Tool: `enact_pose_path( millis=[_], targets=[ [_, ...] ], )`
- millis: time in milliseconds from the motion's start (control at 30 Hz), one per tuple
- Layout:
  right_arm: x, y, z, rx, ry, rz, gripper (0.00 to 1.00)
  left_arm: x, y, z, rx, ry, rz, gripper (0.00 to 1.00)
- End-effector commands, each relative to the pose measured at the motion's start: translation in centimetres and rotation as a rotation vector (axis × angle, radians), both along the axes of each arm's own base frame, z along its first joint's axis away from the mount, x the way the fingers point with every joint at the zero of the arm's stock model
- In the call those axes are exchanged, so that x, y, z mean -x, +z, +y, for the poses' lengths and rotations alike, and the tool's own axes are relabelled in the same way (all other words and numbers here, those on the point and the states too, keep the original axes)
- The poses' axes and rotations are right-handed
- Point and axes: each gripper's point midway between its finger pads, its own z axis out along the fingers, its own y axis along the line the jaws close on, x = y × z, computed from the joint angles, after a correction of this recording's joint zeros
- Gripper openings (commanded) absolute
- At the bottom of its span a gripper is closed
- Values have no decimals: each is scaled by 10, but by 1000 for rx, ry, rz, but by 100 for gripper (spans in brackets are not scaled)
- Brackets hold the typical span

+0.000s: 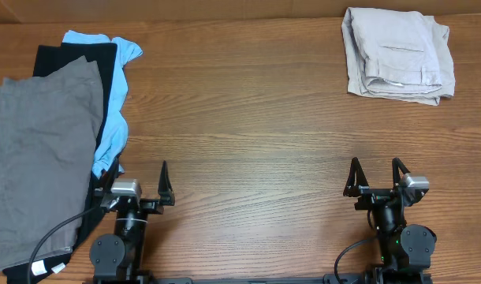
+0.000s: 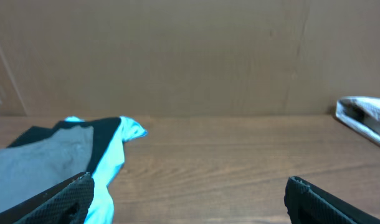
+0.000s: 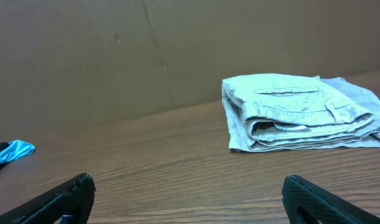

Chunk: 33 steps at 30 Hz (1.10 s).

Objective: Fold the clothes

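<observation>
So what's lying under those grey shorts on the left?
A black garment pokes out beneath the grey shorts, with a light blue garment beside it. How far either reaches underneath is covered.

Table (image 1: 248, 118) bearing folded shorts (image 1: 397, 54), garment pile (image 1: 43, 150)

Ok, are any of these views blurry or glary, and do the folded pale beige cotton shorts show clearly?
Overhead: sharp and evenly lit, no glare, the folded pale beige cotton shorts crisp. Left wrist: softer, the shorts cut off at the right edge. Right wrist: the shorts clear, pocket seams visible.
</observation>
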Motion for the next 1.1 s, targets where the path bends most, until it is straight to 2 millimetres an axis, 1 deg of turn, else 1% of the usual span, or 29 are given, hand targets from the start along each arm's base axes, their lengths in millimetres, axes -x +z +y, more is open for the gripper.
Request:
enact_pose_path(
  millis=[0,133,1067],
  targets=[
    [0,-2,0,1,-3,-3,100,0,-15,-1,-25,-12,19,100],
    [0,-2,0,1,-3,-3,100,1,-34,-2,-24,-14,94,100],
    [0,-2,0,1,-3,-3,100,1,-34,-1,-24,-9,93,100]
  ],
)
